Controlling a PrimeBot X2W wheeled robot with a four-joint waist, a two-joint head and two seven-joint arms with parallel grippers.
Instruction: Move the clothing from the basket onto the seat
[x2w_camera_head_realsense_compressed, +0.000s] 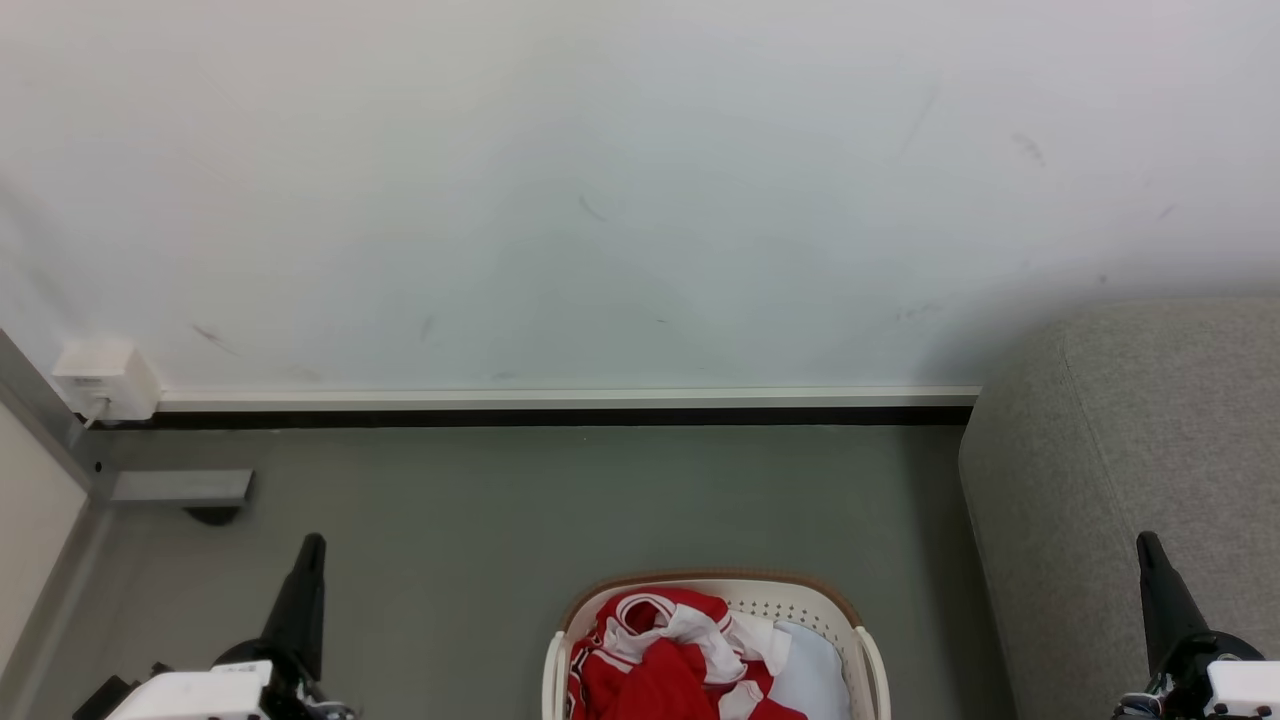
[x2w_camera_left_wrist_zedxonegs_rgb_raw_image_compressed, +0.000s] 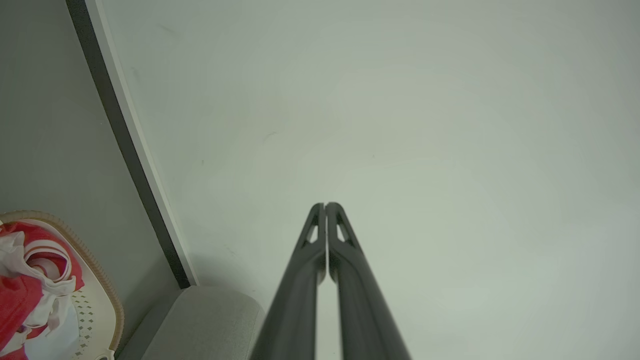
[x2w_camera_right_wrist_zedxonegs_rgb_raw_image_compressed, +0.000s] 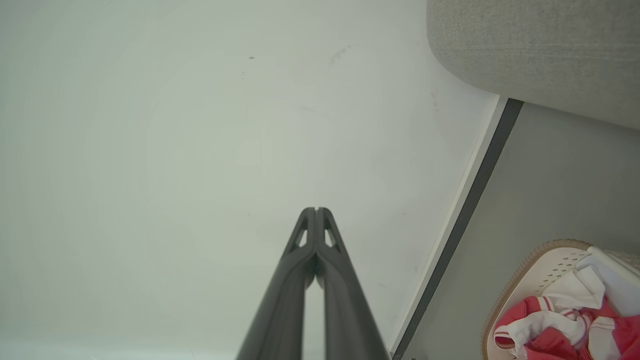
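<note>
Two grippers stood clear of a basket not yet emptied. The left gripper (x2w_camera_left_wrist_zedxonegs_rgb_raw_image_compressed: 325, 205) and the right gripper (x2w_camera_right_wrist_zedxonegs_rgb_raw_image_compressed: 316, 209) each had its long dark fingers pressed together at the tips, holding nothing, and pointed toward the wall (x2w_camera_head_realsense_compressed: 600, 200). The clothing (x2w_camera_head_realsense_compressed: 660, 665), a crumpled red and white heap, lay inside the basket (x2w_camera_head_realsense_compressed: 705, 579). The basket stood on the floor (x2w_camera_head_realsense_compressed: 480, 510) near the seat (x2w_camera_head_realsense_compressed: 1130, 450). A pale cloth (x2w_camera_head_realsense_compressed: 815, 672) shared the basket on the seat's side, touching the heap.

Handling, as judged: the jerseys looked light, limp and probably slick. A lifted piece would likely drape and trail, and could catch the rim or drag the pale cloth along. The likeliest hold was a raised fold or the thicker striped collar loop (x2w_camera_left_wrist_zedxonegs_rgb_raw_image_compressed: 45, 257) near the top of the heap, pinched from above on the side away from the pale cloth. The fingers would have to part first.

Views compared: the head view gave the layout, with the basket low between the grippers and the seat to the robot's right. It presented each gripper side-on as one dark blade, so closure could not be read there. The wrist views looked along the fingers and settled it. The left wrist view set out the collar loop plainly, and the right wrist view showed the perforated basket wall beside a white fold.
</note>
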